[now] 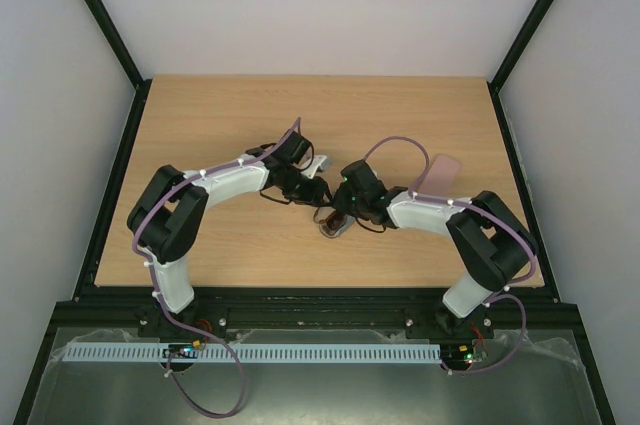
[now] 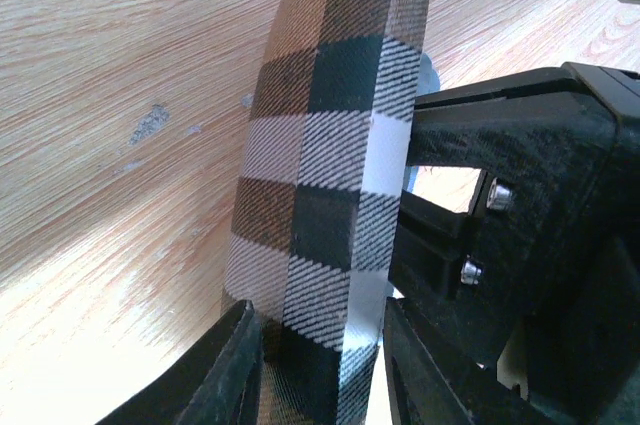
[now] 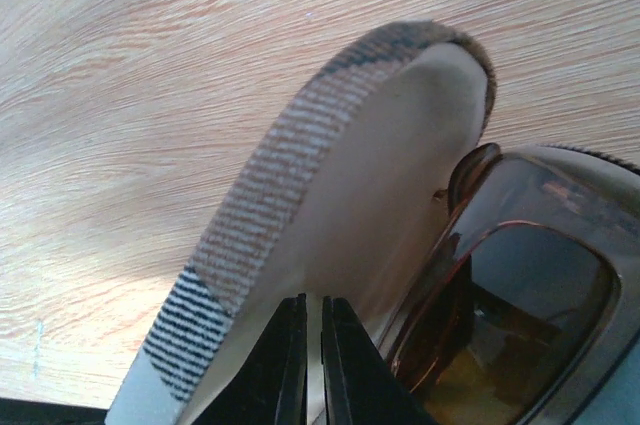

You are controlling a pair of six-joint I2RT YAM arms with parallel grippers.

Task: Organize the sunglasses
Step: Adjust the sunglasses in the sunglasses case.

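The left gripper (image 2: 315, 370) is clamped across one end of the checked case (image 2: 320, 195), a finger on each side, holding it on edge just above the table (image 2: 120, 95). Close beside the left fingers the right gripper (image 3: 312, 345) has its fingers pressed almost together against the pale lining of the raised flap (image 3: 330, 165). Whether they pinch its edge, I cannot tell. The brown sunglasses (image 3: 520, 305) lie at the case's mouth beside that flap, one lens showing, so probably only part-way in. The main risk is the flap: if it slips off those thin fingertips it could spring down onto the lens, or knock the frame back out. The case is also held at one end only, so a push from the right could pivot it in the left fingers and spill the sunglasses.
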